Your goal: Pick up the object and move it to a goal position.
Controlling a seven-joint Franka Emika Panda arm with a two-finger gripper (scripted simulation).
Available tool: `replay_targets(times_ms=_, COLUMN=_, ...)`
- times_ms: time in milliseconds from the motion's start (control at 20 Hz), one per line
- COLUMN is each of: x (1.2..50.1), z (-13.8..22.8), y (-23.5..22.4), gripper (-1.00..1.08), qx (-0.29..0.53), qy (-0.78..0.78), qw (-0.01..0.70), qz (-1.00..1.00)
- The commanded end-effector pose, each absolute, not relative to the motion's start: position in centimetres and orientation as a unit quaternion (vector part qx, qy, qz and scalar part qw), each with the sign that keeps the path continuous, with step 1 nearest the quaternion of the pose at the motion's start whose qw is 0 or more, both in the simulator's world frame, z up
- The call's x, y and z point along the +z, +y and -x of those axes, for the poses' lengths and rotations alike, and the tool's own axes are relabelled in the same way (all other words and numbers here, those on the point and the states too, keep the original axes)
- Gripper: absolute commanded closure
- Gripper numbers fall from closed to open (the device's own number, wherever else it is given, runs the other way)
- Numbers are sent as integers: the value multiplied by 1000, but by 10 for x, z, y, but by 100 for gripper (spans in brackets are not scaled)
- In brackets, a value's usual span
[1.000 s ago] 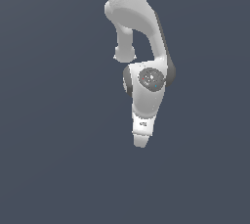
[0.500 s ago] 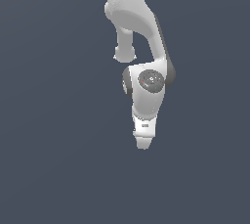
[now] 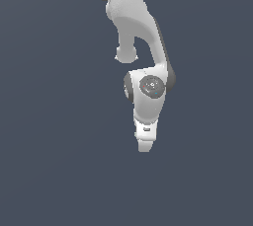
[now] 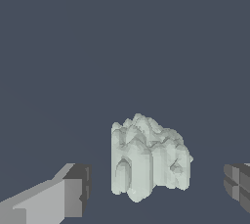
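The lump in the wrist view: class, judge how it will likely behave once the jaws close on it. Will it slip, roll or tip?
The lump looks rigid and faceted, so it probably won't flex. Its bumpy surface may give the pads uneven contact, so it could twist slightly. Its roundish shape might rock if nudged, though the bumps would likely stop rolling. The jaws stand open, one on each side of it.

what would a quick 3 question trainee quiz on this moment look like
1. True or false: in the wrist view the gripper is shut on the object.
2. Which view shows the object? A exterior view, B wrist view.
3. Fill in: the object sits ___ the two fingers.

Key:
1. False, gaps show on both sides of it.
2. B, the arm alone shows in the exterior view.
3. between
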State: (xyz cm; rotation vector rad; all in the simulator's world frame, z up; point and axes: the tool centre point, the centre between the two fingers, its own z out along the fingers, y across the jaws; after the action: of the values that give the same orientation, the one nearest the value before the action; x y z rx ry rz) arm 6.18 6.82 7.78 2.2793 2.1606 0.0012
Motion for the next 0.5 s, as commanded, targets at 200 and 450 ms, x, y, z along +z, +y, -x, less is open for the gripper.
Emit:
replay_targets(times_ms=200, x=48, z=-61, y=68, gripper=-92, qx=0, qy=689, qw=0, qz=-725)
replay_targets(times_ms=450, x=46, z=-62, y=68, gripper=108, qx=0, qy=689, qw=0, qz=-725)
